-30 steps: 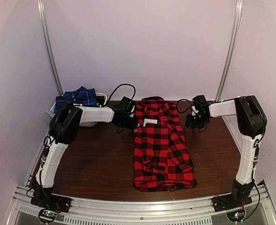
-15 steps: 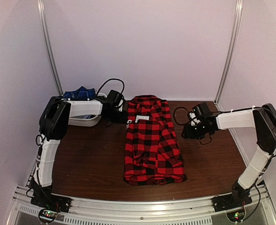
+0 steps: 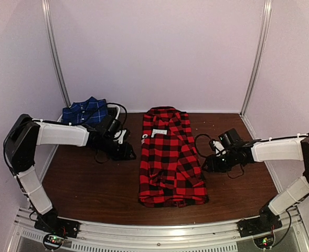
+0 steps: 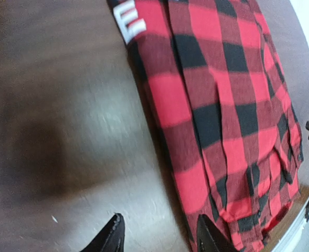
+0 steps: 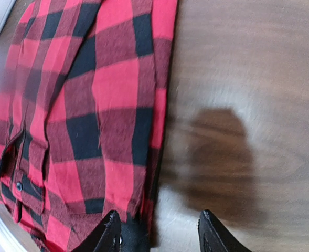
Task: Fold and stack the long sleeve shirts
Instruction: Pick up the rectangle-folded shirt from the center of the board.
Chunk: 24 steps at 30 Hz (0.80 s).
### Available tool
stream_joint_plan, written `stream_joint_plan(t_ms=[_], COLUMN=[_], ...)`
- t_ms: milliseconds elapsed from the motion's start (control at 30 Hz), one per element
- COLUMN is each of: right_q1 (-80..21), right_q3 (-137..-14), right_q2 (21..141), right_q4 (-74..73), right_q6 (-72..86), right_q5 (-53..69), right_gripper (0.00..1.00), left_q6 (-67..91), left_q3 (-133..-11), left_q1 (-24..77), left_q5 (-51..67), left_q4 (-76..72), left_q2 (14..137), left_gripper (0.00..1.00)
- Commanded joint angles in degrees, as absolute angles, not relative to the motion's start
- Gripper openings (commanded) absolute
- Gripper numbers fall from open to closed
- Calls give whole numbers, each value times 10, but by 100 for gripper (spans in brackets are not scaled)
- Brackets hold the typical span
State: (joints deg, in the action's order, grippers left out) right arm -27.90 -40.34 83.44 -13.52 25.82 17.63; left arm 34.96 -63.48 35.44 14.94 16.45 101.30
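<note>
The red-and-black checked long sleeve shirt (image 3: 171, 157) lies folded into a long strip mid-table, collar to the back, with a white block letter (image 4: 130, 23) at its upper left edge. The navy long sleeve shirt (image 3: 85, 111) sits folded at the back left corner. My left gripper (image 3: 127, 152) hovers open just left of the red shirt (image 4: 222, 105), one fingertip over the cloth's edge, holding nothing (image 4: 159, 239). Open and low, my right gripper (image 3: 206, 164) is at the shirt's right edge (image 5: 91, 94), with nothing between its fingers (image 5: 160, 233).
The brown wooden table (image 3: 91, 184) runs to a metal rail (image 3: 159, 231) along the near edge. A white bin rim (image 3: 114, 108) shows beside the navy shirt. Black cables loop off both wrists. Pale walls close in the back and sides.
The left gripper opened, let go of the red shirt near its collar and pulled back to the left. The right arm swung nearer along the shirt's right edge. The shirt shifted left, then stayed.
</note>
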Motion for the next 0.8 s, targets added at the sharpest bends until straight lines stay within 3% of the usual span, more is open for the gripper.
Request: stream_joint_plan(t_ms=[0, 500, 767], right_q1=[-296, -325, -333], right_q3=[-370, -284, -280], right_q2=[808, 792, 792], right_q4=[-125, -63, -49], right_q6=[285, 336, 348], right_q5=[219, 255, 253], right_gripper=[52, 51, 44], left_q6=[403, 489, 500], left_q3=[-573, -492, -494], left_q1=[385, 455, 477], left_q5=[216, 243, 237], left_q4=[119, 65, 74], left_q2=[966, 973, 1000], left_gripper=[49, 48, 46])
